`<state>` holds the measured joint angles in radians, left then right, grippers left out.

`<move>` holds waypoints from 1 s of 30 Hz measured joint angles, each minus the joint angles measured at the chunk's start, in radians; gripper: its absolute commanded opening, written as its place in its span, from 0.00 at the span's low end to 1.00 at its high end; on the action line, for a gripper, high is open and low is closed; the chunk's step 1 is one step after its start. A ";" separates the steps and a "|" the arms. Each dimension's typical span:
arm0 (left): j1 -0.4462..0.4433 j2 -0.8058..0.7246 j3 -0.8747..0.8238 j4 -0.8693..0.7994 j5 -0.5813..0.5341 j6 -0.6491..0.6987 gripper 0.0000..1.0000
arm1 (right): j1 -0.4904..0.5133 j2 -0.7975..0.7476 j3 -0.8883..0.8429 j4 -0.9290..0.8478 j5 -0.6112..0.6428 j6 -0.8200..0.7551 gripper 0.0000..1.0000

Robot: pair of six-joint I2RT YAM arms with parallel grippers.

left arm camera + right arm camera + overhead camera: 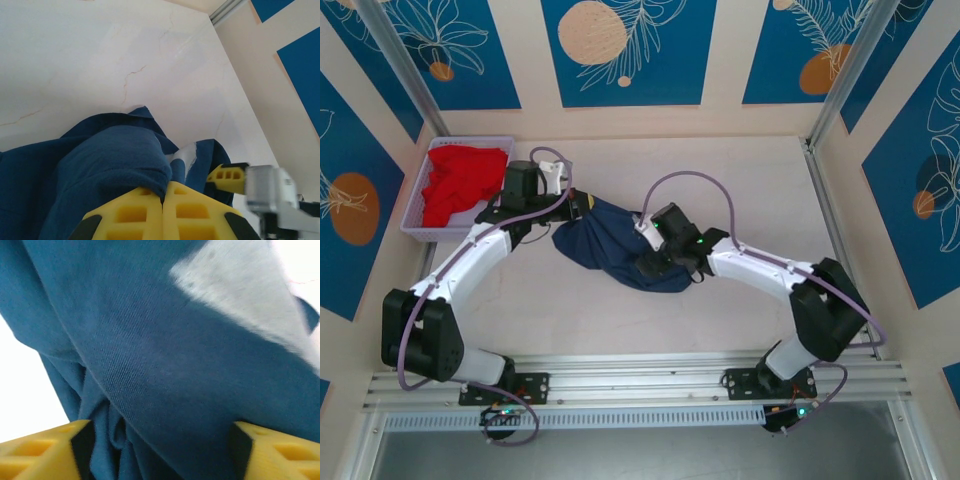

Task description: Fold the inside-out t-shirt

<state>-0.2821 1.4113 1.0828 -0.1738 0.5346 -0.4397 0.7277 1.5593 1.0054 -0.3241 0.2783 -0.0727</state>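
Note:
The navy t-shirt [605, 243] hangs from my left gripper over the middle of the table. My left gripper [582, 210] is at the shirt's upper left edge; in the left wrist view it [163, 194] is shut on a thin bit of navy cloth [115, 160]. My right gripper [655, 265] presses into the shirt's right side. Its yellow fingers [45, 450] stand wide apart, open, with navy fabric [150, 365] bulging between them. A pale patch of the print [240, 295] shows on the cloth, and a pale strip [182, 157] peeks out beside the left gripper.
A lavender basket [428, 232] at the back left holds a red garment [460, 180]. The pale marbled tabletop [740, 180] stretches bare behind and to the right of the shirt. Metal frame posts [840, 90] and patterned walls enclose the table.

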 measured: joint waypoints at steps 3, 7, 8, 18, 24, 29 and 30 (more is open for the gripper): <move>-0.001 0.000 0.005 -0.002 0.000 0.004 0.00 | -0.002 0.055 0.027 0.006 0.034 -0.023 0.23; -0.001 0.000 0.006 -0.005 -0.002 0.005 0.00 | -0.016 0.060 0.070 0.012 0.027 -0.020 0.00; -0.002 0.001 0.006 -0.007 -0.006 0.006 0.00 | -0.022 0.051 0.081 0.009 0.009 -0.008 0.00; -0.002 0.038 0.011 -0.013 -0.098 0.039 0.00 | -0.269 -0.269 0.108 0.010 -0.554 0.261 0.00; -0.013 0.057 0.040 -0.008 -0.163 0.067 0.19 | -0.359 -0.286 0.095 0.119 -0.845 0.499 0.00; -0.043 0.041 0.047 -0.018 -0.273 0.118 0.55 | -0.386 -0.266 0.057 0.233 -0.951 0.655 0.00; -0.054 0.018 0.026 -0.011 -0.293 0.134 0.58 | -0.391 -0.260 0.047 0.262 -0.967 0.686 0.00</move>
<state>-0.3363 1.4296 1.1088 -0.1848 0.2420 -0.3061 0.3370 1.2991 1.0523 -0.0624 -0.6884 0.6136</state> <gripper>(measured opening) 0.527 0.062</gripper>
